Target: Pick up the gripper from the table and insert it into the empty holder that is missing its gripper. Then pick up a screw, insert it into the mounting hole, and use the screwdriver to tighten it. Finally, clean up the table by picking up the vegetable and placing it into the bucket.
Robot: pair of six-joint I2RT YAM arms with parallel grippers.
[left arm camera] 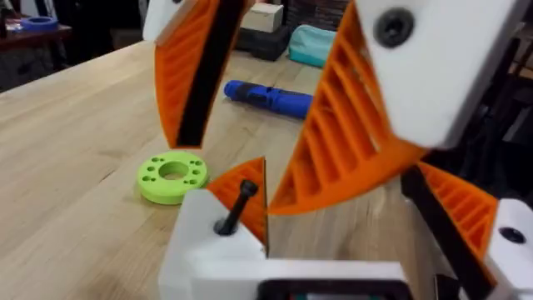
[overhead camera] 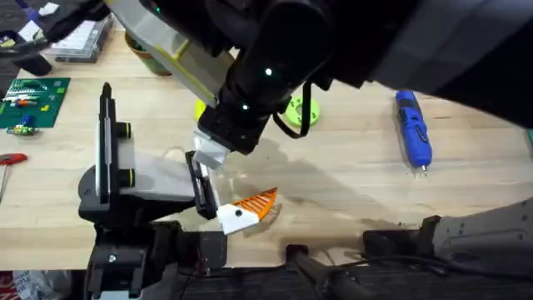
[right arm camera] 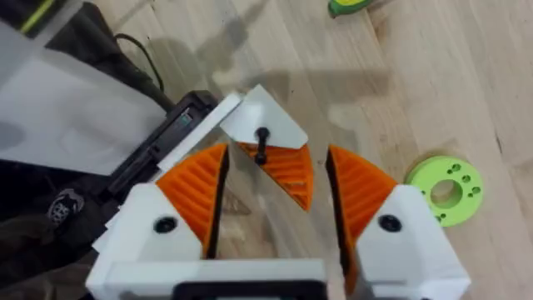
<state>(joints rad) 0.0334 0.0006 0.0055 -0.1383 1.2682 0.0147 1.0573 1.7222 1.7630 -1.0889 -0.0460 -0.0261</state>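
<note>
Open-fingered, the right gripper (right arm camera: 275,208) is hovering over the screw (right arm camera: 262,146) standing in the gripper (overhead camera: 247,209); fetching the screwdriver (overhead camera: 414,129) seems next.

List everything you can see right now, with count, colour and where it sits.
gripper: 1, orange on white, seated at holder's black bracket, screw standing in it
holder: 1, grey-white and black, table's left
screwdriver: 1, blue, lying far right
ring: 1, lime-green, middle far side
circuit board: 1, green, far left
parts box: 1, clear, far left corner
table: 1, light wood
right gripper: open, around the seated gripper
left gripper: open, the holder itself, sideways below the right gripper
</note>
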